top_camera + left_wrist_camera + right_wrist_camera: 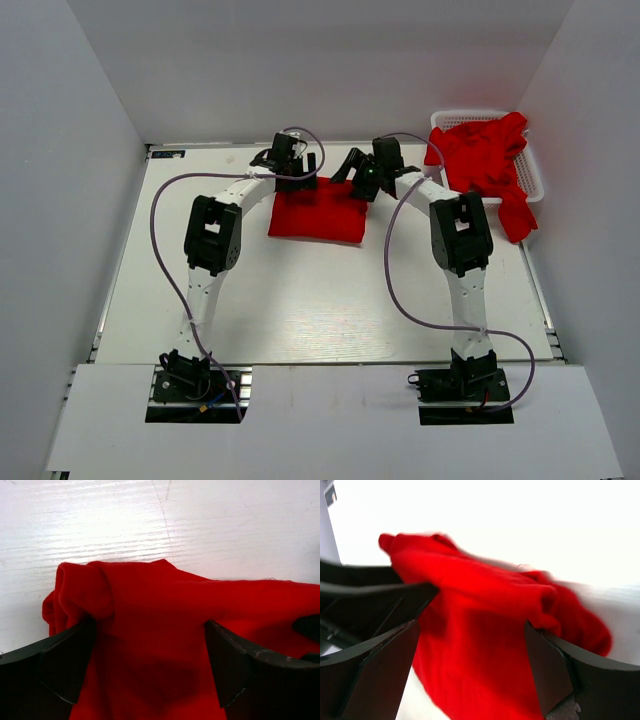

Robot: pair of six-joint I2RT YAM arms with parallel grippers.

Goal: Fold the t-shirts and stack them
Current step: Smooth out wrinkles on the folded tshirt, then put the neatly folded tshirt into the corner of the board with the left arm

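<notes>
A folded red t-shirt (318, 217) lies on the white table, just beyond the middle. Both grippers hover at its far edge. My left gripper (308, 168) stands open over the far left part, and in the left wrist view the red cloth (150, 600) fills the space between and under its wide-apart fingers (65, 665). My right gripper (352, 168) is open at the far right part; its view shows the bunched shirt edge (480, 605) between its fingers (547, 670). Neither pinches the cloth. More red t-shirts (485, 160) are heaped in the basket.
The white lattice basket (470, 114) stands at the far right corner, with one red shirt hanging over its near rim (517, 220). White walls close in the table on the left, back and right. Purple cables loop beside both arms.
</notes>
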